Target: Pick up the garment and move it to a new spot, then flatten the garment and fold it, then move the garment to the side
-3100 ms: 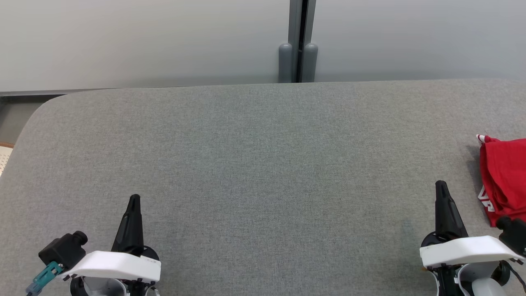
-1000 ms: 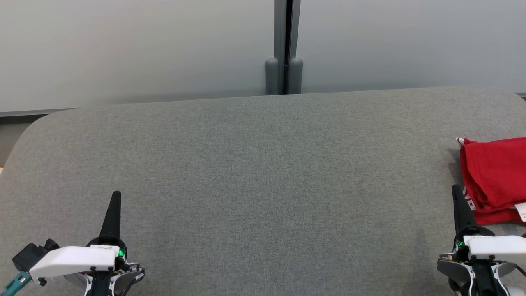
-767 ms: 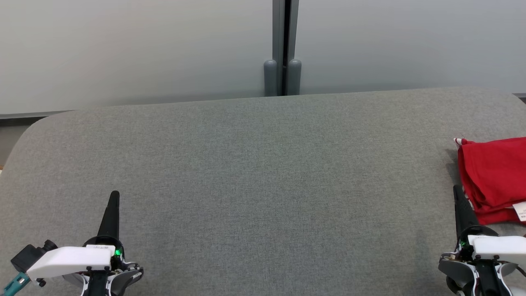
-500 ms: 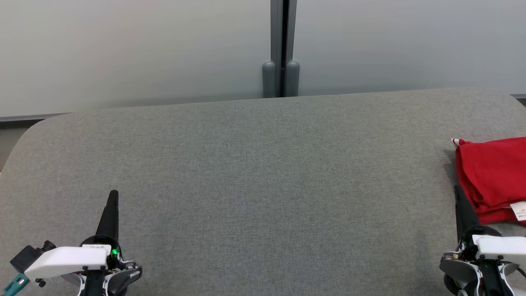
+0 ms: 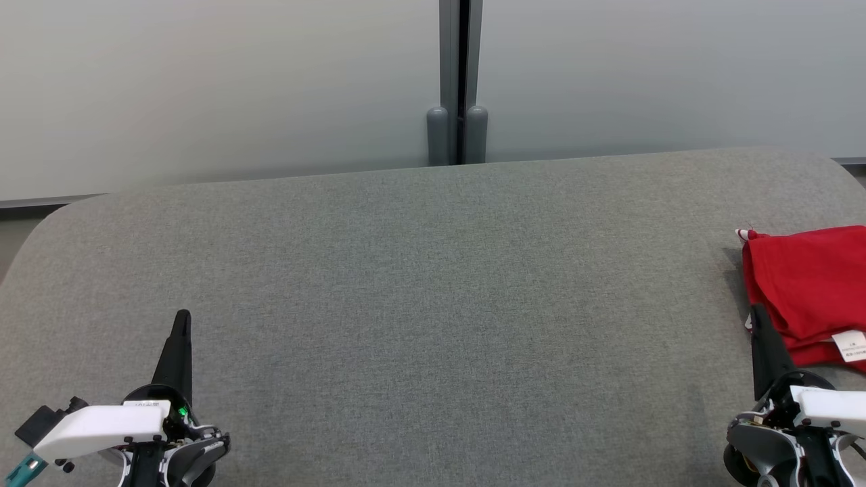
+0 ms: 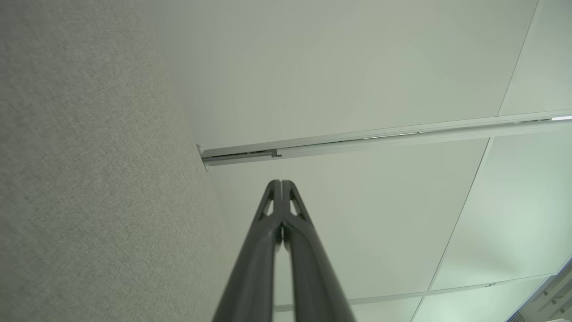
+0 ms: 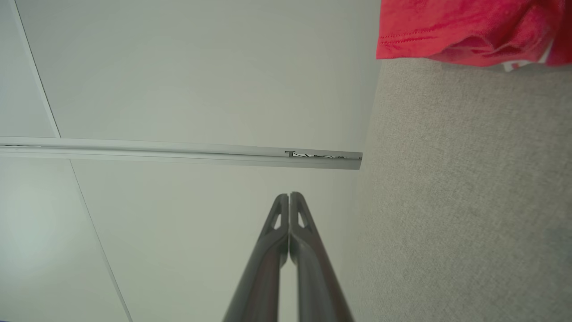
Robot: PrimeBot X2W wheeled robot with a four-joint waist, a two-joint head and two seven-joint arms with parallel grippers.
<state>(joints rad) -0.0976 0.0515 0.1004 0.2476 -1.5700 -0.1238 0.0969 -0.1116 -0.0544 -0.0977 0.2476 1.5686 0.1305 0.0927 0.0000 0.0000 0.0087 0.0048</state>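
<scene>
Grey fabric tabletop (image 5: 433,304) runs up to a pale partition wall (image 5: 203,88). The folded red garment (image 5: 805,284) lies at the tabletop's right edge, just beside the right gripper (image 5: 757,311), at about one o'clock from its tip. Both that gripper and the left gripper (image 5: 183,316) have their fingers pressed together, holding nothing.

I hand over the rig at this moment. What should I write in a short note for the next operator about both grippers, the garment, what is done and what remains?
Left gripper: shut, empty, over the near left of the gray padded surface.
Right gripper: shut, empty, just beside the garment, not gripping it.
Garment: lies in folded layers at the surface's right side, white tag showing; the head view's edge cuts part of it off.
Done: it seems to be folded and set aside.
Left: probably nothing; check the part of the fold that is out of view.
</scene>
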